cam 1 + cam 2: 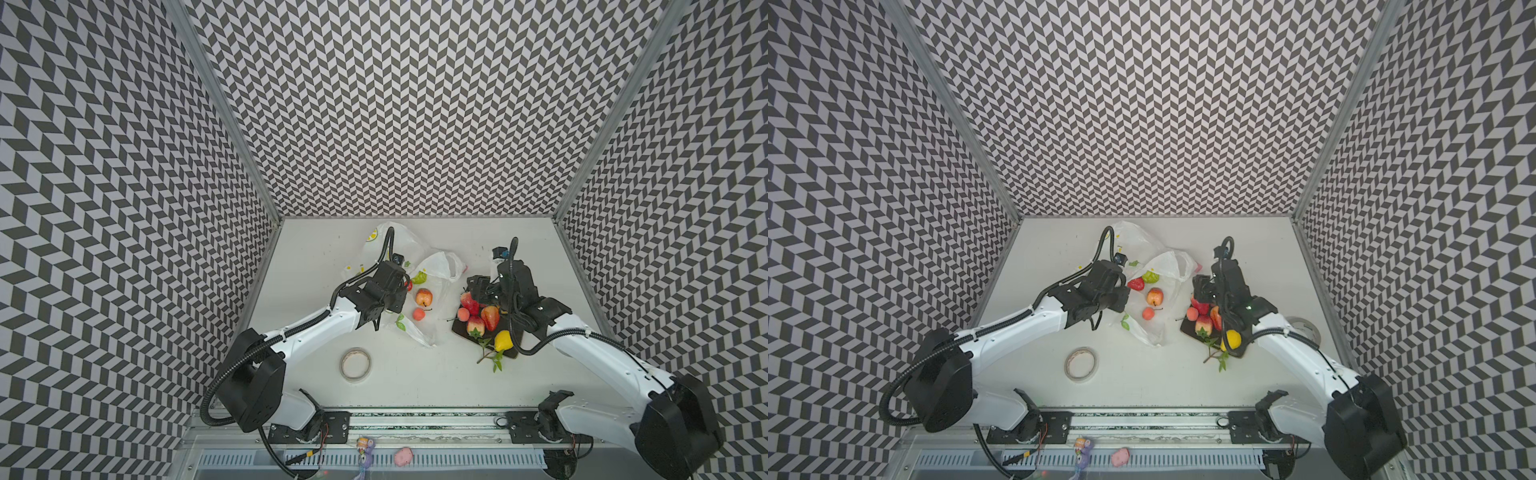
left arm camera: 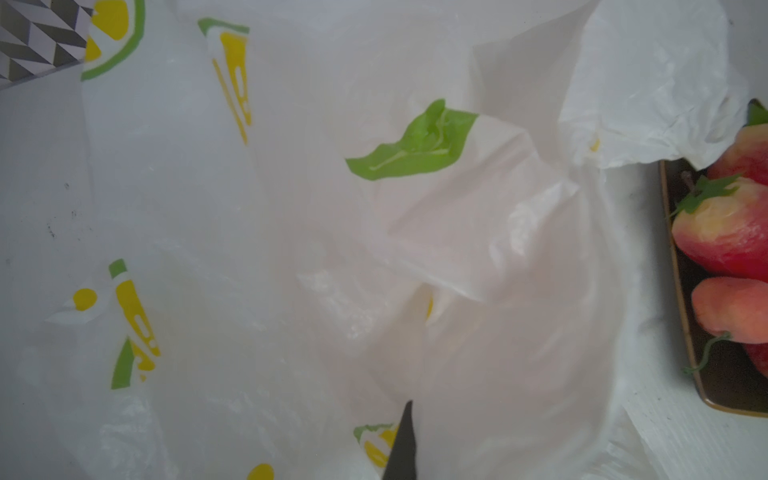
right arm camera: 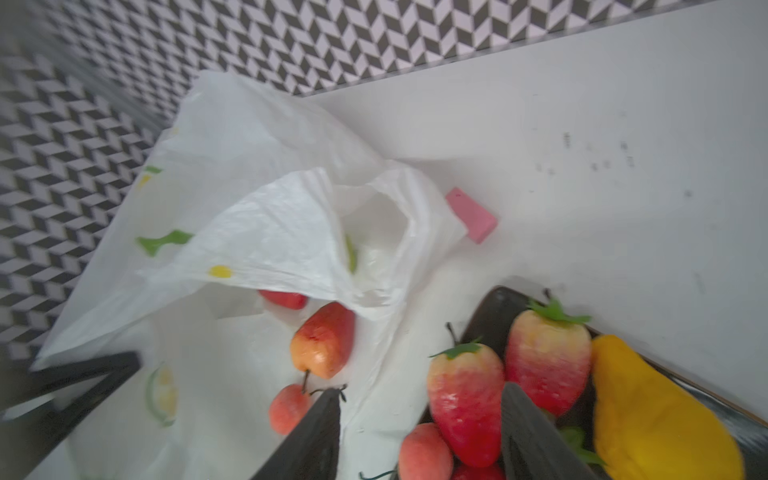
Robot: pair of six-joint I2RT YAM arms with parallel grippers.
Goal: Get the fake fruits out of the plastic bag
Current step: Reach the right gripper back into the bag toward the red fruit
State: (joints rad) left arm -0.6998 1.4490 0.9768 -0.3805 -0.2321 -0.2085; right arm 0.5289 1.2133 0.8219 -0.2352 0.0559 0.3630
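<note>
The white plastic bag [image 1: 399, 245] [image 1: 1142, 241] printed with lemon slices lies at the back middle. My left gripper [image 1: 401, 291] [image 2: 405, 440] is shut on the bag's film and holds a flap [image 3: 270, 224] up. Under the flap lie a red-yellow fruit [image 1: 424, 297] [image 3: 324, 340], a small red ball [image 1: 419, 314] [image 3: 289, 409], a strawberry [image 1: 1136, 284] and a green pear [image 1: 1150, 276]. My right gripper [image 1: 473, 291] [image 3: 420, 388] hangs open over the dark tray [image 1: 461, 330] [image 3: 494, 307]. One strawberry [image 3: 463, 399] sits in the tray below its fingers. Another strawberry [image 3: 548, 353] and the yellow pear [image 1: 503, 340] [image 3: 648, 415] also rest there.
A tape roll [image 1: 355, 364] lies front left of the bag, and another roll [image 1: 1304, 328] lies behind my right arm. A pink block [image 3: 471, 216] sits by the bag's handle. Patterned walls close three sides. Small toys [image 1: 403, 456] lie on the front rail.
</note>
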